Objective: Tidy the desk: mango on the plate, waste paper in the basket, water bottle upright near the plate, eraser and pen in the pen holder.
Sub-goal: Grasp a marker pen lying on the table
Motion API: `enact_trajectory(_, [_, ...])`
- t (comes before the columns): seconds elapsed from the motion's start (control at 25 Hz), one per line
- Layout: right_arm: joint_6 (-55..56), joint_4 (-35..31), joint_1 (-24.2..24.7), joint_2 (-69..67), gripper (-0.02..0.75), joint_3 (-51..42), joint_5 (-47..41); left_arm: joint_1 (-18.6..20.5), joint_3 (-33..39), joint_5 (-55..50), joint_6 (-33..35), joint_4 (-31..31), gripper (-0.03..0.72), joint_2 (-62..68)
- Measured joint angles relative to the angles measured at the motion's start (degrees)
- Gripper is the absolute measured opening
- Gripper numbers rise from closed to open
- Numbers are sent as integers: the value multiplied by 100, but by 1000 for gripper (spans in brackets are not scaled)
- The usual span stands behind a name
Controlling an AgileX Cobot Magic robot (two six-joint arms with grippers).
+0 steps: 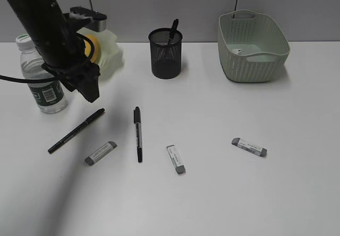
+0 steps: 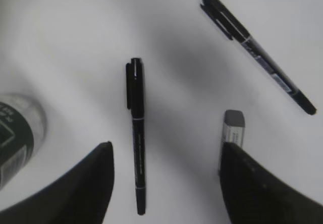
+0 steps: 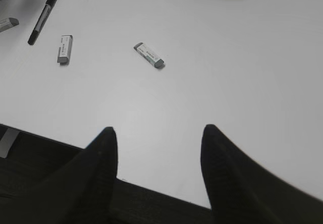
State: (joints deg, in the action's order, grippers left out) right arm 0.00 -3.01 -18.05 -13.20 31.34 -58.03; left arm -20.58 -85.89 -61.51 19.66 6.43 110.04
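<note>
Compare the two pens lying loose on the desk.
The left pen is slimmer and all black; the middle pen is thicker with a pale label band on its barrel. The left pen lies diagonally, the middle pen nearly straight toward the camera. Both lie flat on the desk, caps on, ungripped.

The desk [image 1: 239, 193] is plain white. The mango [image 1: 89, 40] shows yellow-orange inside the pale green translucent plate [image 1: 109, 50]. The water bottle [image 1: 43, 82] is clear, with a white cap and a dark green label carrying white print. The pen holder [image 1: 166, 53] is black wire mesh, with a black pen [image 1: 173, 30] standing in it. The basket [image 1: 253, 45] is pale sage green with a woven-look pattern on its sides. Two black pens [image 1: 77, 130] [image 1: 138, 134] lie on the white surface, one with a grey-white barrel band. Three erasers [image 1: 101, 153] [image 1: 176, 159] [image 1: 248, 146] are grey-white with darker grey ends. The left arm [image 1: 48, 28] is black.
</note>
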Motion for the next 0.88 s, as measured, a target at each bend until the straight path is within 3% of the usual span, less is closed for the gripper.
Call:
enact_trajectory(0.36, [0,0,0,0,426,0,5,0,-683,-59,-89,-286,494,1200])
enact_trajectory(0.56, [0,0,0,0,426,0,5,0,-713,20,-103,-317,436,1472])
enact_trajectory(0.88, [0,0,0,0,426,0,18,0,-732,272,-103,-369,407,1700])
